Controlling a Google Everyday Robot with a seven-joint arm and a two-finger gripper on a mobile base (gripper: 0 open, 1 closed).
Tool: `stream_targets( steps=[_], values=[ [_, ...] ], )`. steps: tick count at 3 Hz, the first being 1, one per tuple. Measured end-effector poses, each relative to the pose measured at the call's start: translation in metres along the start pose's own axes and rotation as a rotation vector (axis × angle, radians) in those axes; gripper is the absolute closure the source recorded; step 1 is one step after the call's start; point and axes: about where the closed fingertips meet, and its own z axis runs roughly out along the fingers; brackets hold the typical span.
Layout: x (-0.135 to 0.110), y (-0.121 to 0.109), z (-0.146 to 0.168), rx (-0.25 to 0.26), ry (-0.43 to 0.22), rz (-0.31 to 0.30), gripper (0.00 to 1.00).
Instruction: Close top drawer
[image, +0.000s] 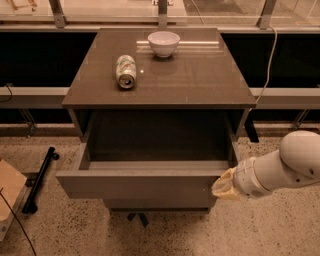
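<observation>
Gripper (220, 186) at front of open grey top drawer (135, 184)

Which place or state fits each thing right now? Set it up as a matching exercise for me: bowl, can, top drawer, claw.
Things:
1. bowl
2. can
3. top drawer
4. claw

Places or states:
A. pulled open below the tabletop
B. at the right end of the drawer's front panel
C. upright near the tabletop's back edge
D. lying on its side on the tabletop, in front and to the left of the bowl

Pairs: 1-C, 2-D, 3-A, 4-B
</observation>
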Motion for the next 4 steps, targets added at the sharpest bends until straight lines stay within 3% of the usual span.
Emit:
stream_targets(
  steps=[1, 2, 4],
  values=[
    [-0.007, -0.033, 0.020, 0.039, -0.059, -0.023, 1.00],
    [-0.007, -0.034, 0.020, 0.039, -0.059, -0.024, 1.00],
    [-0.026, -0.064, 0.049, 0.072, -0.156, -0.053, 0.99]
  ],
)
